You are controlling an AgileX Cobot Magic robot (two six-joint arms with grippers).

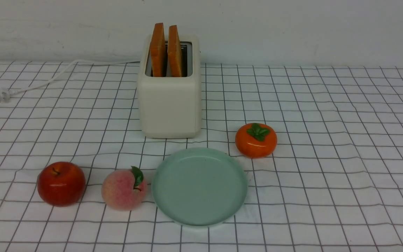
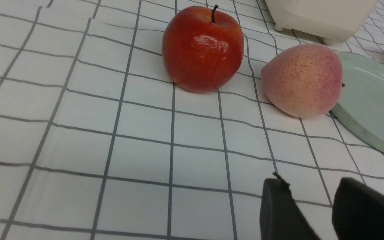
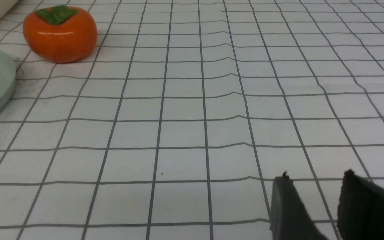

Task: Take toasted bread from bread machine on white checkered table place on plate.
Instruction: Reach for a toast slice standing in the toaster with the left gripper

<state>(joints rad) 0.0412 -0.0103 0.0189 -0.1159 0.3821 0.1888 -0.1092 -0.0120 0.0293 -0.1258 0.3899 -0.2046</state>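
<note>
- Toast, two upright slices, the left slice (image 1: 158,52) and the right slice (image 1: 175,52), stands in the slots of the bread machine (image 1: 169,106) at the far side, left of centre; the slots hold both on edge, their tops poking out, which should give fingers something to pinch.
- The plate (image 1: 199,187) lies bare and nearer, just in front of the machine, probably to keep the carry short.
- An apple (image 1: 61,183) and a peach (image 1: 124,189) sit to its left, a persimmon (image 1: 256,140) to its far right; a low swing could knock them.
- The left gripper (image 2: 307,203) and right gripper (image 3: 322,200) have their fingers parted, with nothing between them.
- The white checkered table (image 1: 327,196) is slightly wrinkled; a pale wall (image 1: 292,31) rises behind, and a white cord (image 1: 52,78) trails left from the machine.
</note>
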